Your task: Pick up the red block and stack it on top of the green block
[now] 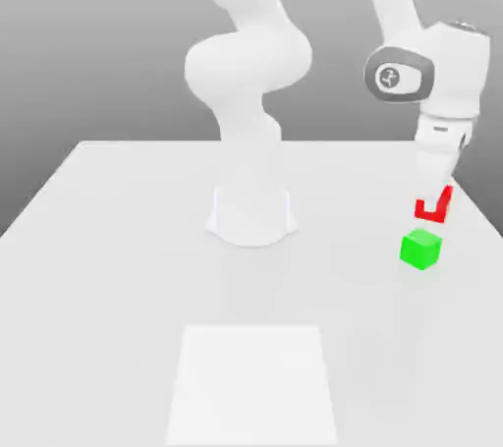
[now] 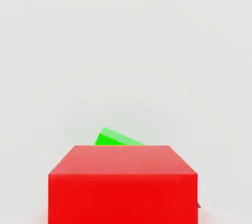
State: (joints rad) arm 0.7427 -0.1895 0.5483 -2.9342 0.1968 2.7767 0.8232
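Red block [image 2: 122, 183] sits right up against the hand camera, one broad flat face turned toward the lens and a darker face below it, and peeking out from behind its far edge is a sliver of the green block [image 2: 117, 138], lying on the pale worktop [image 2: 128, 46]. So the red cube is nearer the camera than the green one, and part of the green is hidden behind it.

Over to the exterior view: the white arm [image 1: 251, 62] rises from its round base [image 1: 251, 214] near the middle of the worktop [image 1: 108, 268], bends over and reaches down toward the exterior view's right. Its gripper [image 1: 432, 201] hangs above the worktop with the fingers [image 1: 422, 180] clamped on the red block [image 1: 432, 207]; red shows beneath and beside the white fingers, so the cube is carried clear of the surface. Just below it, and a touch toward the exterior view's left, the green block [image 1: 421, 249] rests on the worktop. A gap shows between the two cubes here, red above, green beneath, not touching. The stack is not yet made.

Closer to the exterior camera, a brighter white rectangle [image 1: 251, 386] lies flat on the worktop, well apart from both cubes. Behind everything, a plain grey backdrop [image 1: 98, 32].
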